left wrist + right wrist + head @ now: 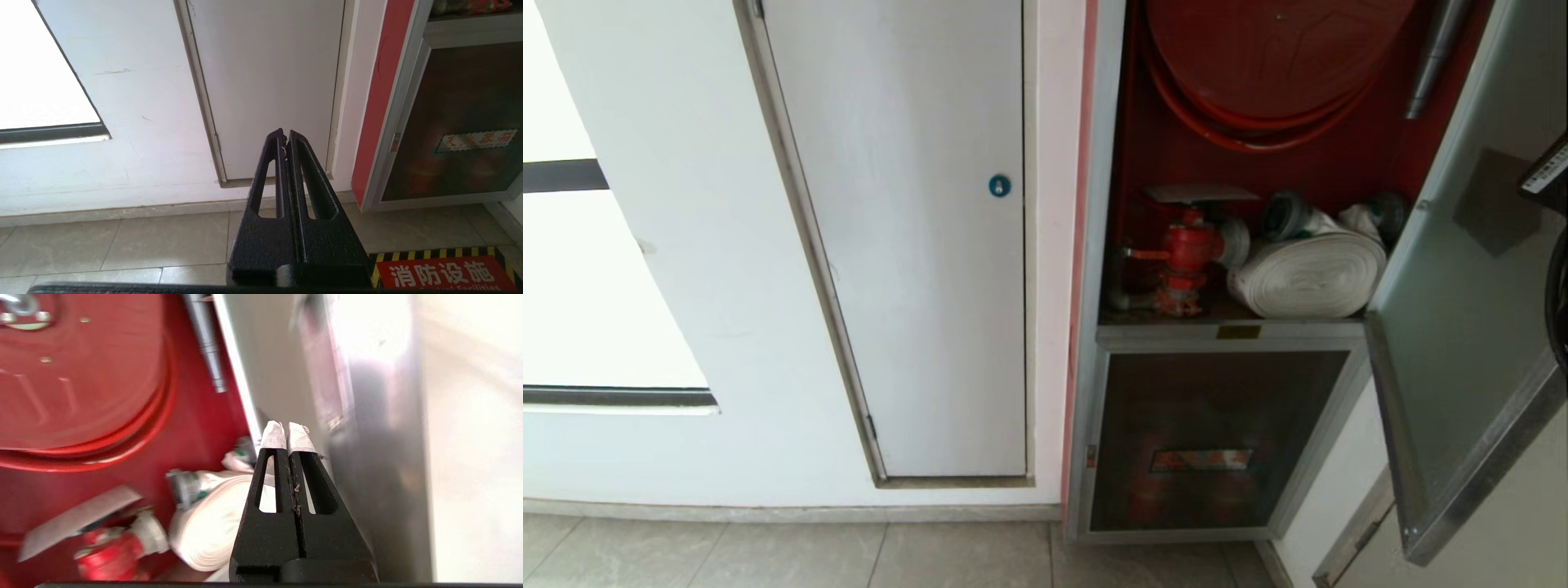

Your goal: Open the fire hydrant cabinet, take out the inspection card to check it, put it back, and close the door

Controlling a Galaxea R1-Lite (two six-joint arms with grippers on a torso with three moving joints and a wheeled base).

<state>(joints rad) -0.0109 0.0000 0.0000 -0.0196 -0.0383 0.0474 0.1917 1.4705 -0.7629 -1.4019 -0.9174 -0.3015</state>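
The fire hydrant cabinet point(1104, 163) stands open, showing its red interior with the hose reel point(1266, 49), red valve point(1188, 249) and white rolled hose point(1311, 273). The inspection card point(1201, 193) lies flat on top of the valve and shows as a grey sheet point(77, 518) in the right wrist view. The door point(1462, 327) is swung out to the right. My right gripper point(287, 430) is shut on nothing. Its white-taped tips are up beside the door's inner face point(282, 375), apart from the card. My left gripper point(284, 136) is shut and empty, parked low facing the wall.
A plain white door with a blue round lock point(999, 185) is left of the cabinet. Below the open compartment is a smaller glass door with a red label strip point(1201, 460). A red floor sign with a yellow-black border point(445, 271) lies on the tiles.
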